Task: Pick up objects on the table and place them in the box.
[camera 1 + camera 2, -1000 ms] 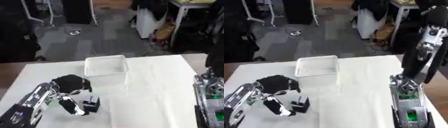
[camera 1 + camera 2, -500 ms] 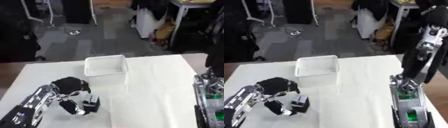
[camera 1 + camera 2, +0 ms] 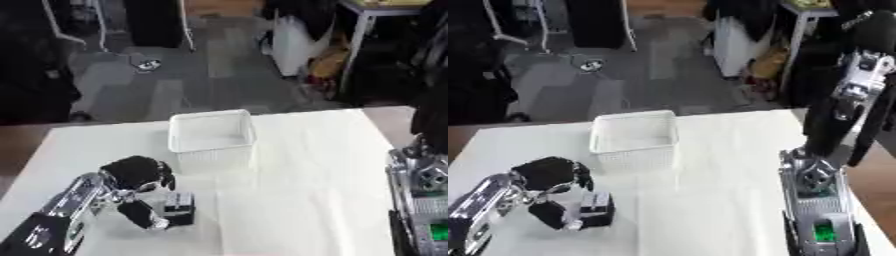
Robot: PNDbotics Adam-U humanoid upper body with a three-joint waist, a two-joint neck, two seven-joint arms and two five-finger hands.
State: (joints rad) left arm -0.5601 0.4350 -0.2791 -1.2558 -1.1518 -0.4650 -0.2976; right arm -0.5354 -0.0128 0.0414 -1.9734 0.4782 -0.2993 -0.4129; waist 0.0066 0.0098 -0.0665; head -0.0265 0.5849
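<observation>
A small black and white block [image 3: 179, 208] stands on the white table [image 3: 297, 200] at the lower left. My left hand [image 3: 135, 173] is bent over it from the left, its thumb [image 3: 143, 215] against the block's left side and its fingers curled above it. The box is a white mesh basket [image 3: 213, 135] standing upright just behind the hand, with nothing visible inside. My right arm [image 3: 815, 200] lies along the right edge, with a green light near the bottom. Its hand shows at the upper right.
The table's far edge runs just behind the basket, with grey floor, a black stand and dark furniture beyond it. Bare white tabletop stretches between the basket and my right arm.
My left hand has lowered a little and curled closer round the block. The block has turned and shifted slightly left, the basket stays where it was, and the right arm has not moved.
</observation>
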